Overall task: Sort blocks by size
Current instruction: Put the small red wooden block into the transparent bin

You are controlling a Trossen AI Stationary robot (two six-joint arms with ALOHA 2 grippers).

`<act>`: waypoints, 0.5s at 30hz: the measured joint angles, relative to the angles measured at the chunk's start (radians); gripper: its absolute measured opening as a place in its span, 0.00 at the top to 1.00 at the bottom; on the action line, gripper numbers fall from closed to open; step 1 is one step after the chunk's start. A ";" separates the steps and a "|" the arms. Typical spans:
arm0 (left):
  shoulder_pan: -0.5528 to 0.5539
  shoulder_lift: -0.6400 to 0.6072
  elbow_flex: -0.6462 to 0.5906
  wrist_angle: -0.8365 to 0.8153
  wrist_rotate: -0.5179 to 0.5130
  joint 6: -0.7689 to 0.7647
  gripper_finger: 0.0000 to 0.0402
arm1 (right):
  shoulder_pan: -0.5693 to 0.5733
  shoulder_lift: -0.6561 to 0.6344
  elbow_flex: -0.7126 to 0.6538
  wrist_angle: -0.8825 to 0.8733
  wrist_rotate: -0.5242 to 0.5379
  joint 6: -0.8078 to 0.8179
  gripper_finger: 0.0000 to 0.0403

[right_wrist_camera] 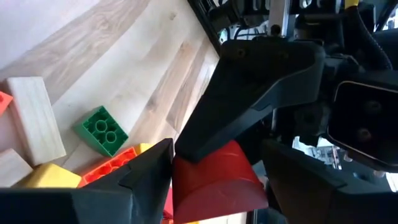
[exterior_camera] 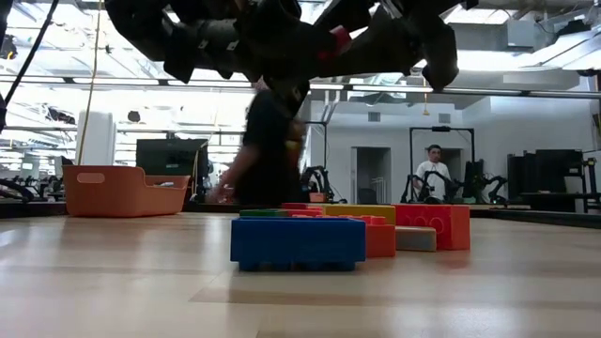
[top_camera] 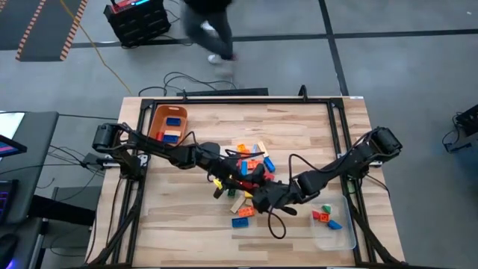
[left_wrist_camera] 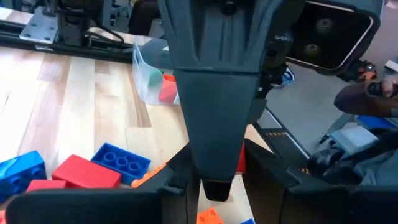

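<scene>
- The left gripper [top_camera: 240, 176] and the right gripper [top_camera: 260, 193] meet up in the air, over the pile of blocks [top_camera: 250, 149] in the middle of the table [top_camera: 299, 127].
- A red block [right_wrist_camera: 214, 180] sits between them. The left gripper's jaws are nearly closed and seem to pinch it. The right gripper's jaws are partly open on both sides of it.
- The fingers of the two grippers are mixed in with each other. If the right jaws close now, they may squeeze a left finger and not the block.
- If the left gripper lets go too soon, the red block may fall. It could land on the pile and knock other blocks away.
- The block looks rounded on top, so it may slip or twist when it is squeezed.
- If both grippers pull at once, they may tug against each other.
- The red block can go in the wrong place. The orange bin [top_camera: 157, 119] is at the far left of the table and the clear tray [top_camera: 345, 237] with small blocks is at the near right.
</scene>
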 joint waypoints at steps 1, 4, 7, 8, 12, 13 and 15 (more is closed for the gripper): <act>-0.002 0.000 0.000 0.003 0.000 0.000 0.77 | -0.002 0.000 0.000 0.001 -0.001 0.001 0.32; -0.007 0.000 0.000 0.013 -0.002 -0.001 0.77 | -0.003 0.000 0.000 0.003 -0.004 0.012 0.36; -0.007 0.000 0.000 0.014 -0.002 -0.004 0.77 | -0.002 0.000 0.000 0.000 -0.005 0.010 0.44; -0.007 0.000 0.000 0.014 -0.002 -0.003 0.77 | -0.002 0.000 0.000 -0.001 -0.006 0.009 0.47; -0.007 0.000 0.000 0.010 -0.002 0.002 0.77 | -0.002 0.000 0.000 -0.004 -0.006 0.003 0.51; -0.006 0.000 0.000 0.011 -0.002 -0.001 0.77 | -0.002 0.000 0.000 -0.004 -0.006 0.001 0.51; -0.005 0.000 0.000 0.011 -0.003 -0.007 0.75 | -0.003 0.000 0.000 -0.004 -0.005 0.003 0.51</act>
